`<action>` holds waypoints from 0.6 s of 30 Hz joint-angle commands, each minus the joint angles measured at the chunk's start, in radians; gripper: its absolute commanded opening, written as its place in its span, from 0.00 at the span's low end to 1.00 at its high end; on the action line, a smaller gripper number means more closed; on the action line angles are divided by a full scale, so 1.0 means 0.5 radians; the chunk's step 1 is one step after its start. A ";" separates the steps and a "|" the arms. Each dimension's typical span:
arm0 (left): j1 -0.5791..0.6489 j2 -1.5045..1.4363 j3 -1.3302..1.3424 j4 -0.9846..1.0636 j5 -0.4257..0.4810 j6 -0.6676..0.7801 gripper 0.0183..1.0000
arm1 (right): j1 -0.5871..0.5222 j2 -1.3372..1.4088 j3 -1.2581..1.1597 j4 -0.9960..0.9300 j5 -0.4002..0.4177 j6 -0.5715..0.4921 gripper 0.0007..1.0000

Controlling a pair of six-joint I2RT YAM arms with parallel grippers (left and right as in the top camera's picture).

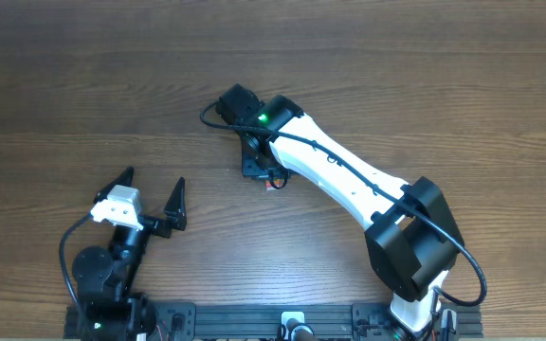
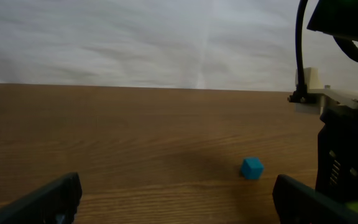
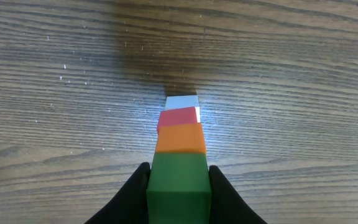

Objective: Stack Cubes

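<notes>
A stack of cubes stands on the wooden table (image 3: 55, 74): a white cube (image 3: 182, 101) at the bottom, then a red cube (image 3: 179, 116), then an orange cube (image 3: 180, 138). A green cube (image 3: 178, 186) sits on top, and my right gripper (image 3: 179, 171) is shut on it, one finger against each side. From above, the right gripper (image 1: 257, 159) hangs over the table's middle. A small blue cube (image 2: 252, 168) lies alone on the table ahead of my left gripper (image 2: 176, 199). The left gripper (image 1: 154, 180) stands open and holds nothing, near the front left.
The right arm (image 1: 349, 180) runs diagonally from the front right to the middle, and its body (image 2: 347, 155) rises close beside the blue cube. Bare wood stretches across the far and left parts of the table (image 1: 83, 76).
</notes>
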State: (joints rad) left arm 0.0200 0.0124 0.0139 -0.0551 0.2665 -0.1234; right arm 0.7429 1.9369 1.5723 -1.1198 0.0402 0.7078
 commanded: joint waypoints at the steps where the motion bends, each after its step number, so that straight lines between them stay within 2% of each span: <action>1: 0.009 -0.015 -0.016 0.008 0.027 0.023 1.00 | -0.016 0.024 -0.021 0.009 0.005 0.026 0.01; 10: 0.009 -0.015 -0.016 0.008 0.027 0.023 1.00 | -0.021 0.024 -0.021 0.010 0.005 0.024 0.03; 18: 0.009 -0.015 -0.016 0.008 0.027 0.023 1.00 | -0.020 0.024 -0.021 0.009 0.005 0.025 0.23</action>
State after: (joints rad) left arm 0.0200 0.0124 0.0139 -0.0551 0.2665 -0.1234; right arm 0.7395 1.9369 1.5723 -1.1191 0.0402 0.7078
